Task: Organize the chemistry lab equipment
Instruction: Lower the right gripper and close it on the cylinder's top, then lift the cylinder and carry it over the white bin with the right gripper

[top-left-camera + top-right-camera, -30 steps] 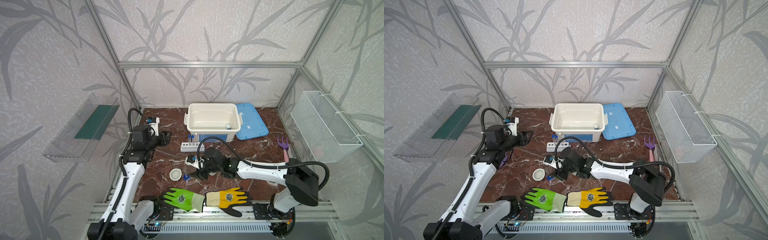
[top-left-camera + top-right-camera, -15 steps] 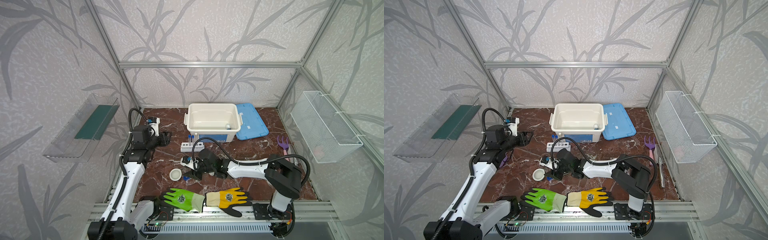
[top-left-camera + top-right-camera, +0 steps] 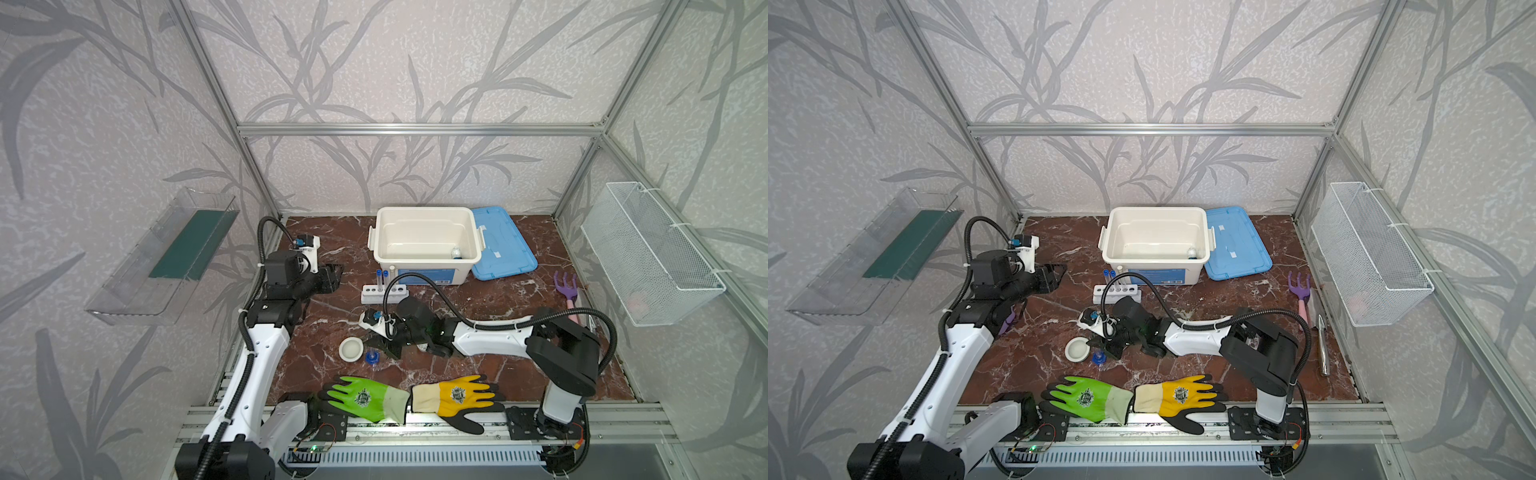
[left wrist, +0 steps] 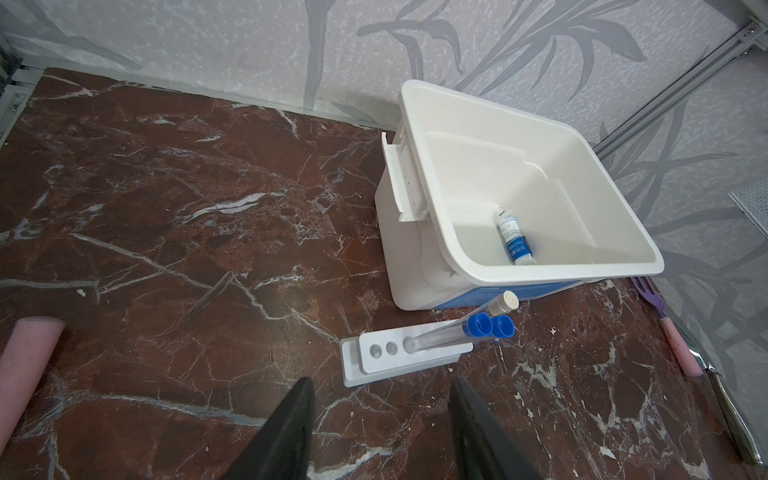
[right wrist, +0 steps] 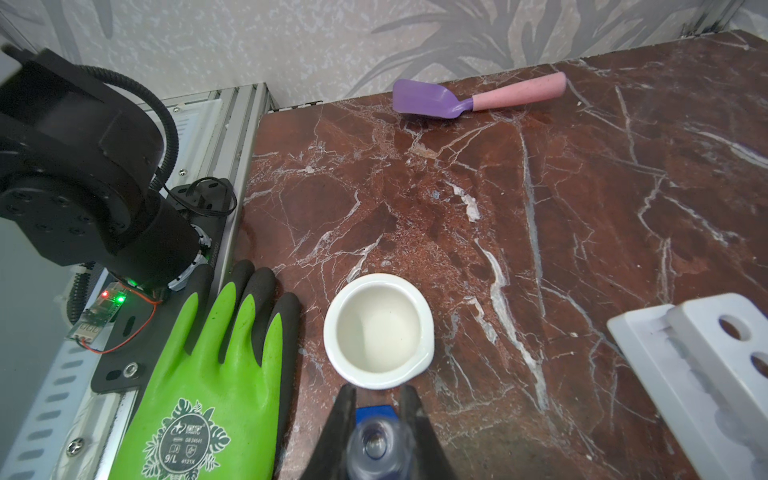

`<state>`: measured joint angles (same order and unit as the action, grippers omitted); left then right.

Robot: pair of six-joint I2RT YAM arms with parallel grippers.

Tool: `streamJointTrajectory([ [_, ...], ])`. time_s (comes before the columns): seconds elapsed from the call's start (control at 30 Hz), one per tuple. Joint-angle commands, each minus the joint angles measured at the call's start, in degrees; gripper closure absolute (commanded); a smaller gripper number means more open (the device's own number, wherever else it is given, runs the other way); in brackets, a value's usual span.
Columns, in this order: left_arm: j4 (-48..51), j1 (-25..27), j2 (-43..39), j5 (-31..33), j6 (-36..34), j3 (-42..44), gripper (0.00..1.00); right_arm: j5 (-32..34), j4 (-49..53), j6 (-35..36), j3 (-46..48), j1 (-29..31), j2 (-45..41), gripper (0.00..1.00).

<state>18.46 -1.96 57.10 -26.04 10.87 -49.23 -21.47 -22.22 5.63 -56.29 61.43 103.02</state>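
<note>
In front of the white bin (image 4: 403,266) and well apart from it, the right gripper (image 5: 377,395) pinches the blue-based clear cylinder (image 5: 376,446) between its fingers, and a small white dish (image 3: 350,348) sits just beside the cylinder, equally far from the bin. The left gripper (image 4: 381,382) hovers to the left of the bin in both top views, its fingers spread with nothing between them. The white six-hole rack (image 3: 384,293) stands just in front of the bin with three capped test tubes (image 4: 453,332) in it, and the small white blue-labelled bottle (image 4: 514,243) lies on its side inside the bin.
</note>
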Motion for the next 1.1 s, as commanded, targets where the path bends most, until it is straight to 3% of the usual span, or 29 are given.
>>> streamJointTrajectory([
  [0.0, 0.03, -0.33, 0.16, -0.31, -0.95, -1.39, 0.47, 0.30, 2.00, 0.95, -0.79, -0.28, -3.07, 0.83],
  [0.27, 0.15, -0.33, 0.10, -0.54, -0.95, -1.46, 0.47, 1.36, 11.61, 4.43, -4.91, -2.28, -9.91, 0.83],
  [0.63, 0.61, -0.27, 0.25, -0.83, -1.47, -1.60, 0.47, 1.38, 29.40, 7.26, -19.48, -8.17, -16.87, 0.83],
  [0.83, 0.66, -0.07, 0.32, -1.18, -1.47, -1.66, 0.47, 3.61, 35.34, 7.32, -29.86, -12.34, -14.70, 0.83],
  [1.07, 0.80, 0.45, 0.47, -1.38, -1.56, -1.48, 0.47, 9.69, 34.62, 7.40, -40.84, -16.43, -7.04, 0.83],
])
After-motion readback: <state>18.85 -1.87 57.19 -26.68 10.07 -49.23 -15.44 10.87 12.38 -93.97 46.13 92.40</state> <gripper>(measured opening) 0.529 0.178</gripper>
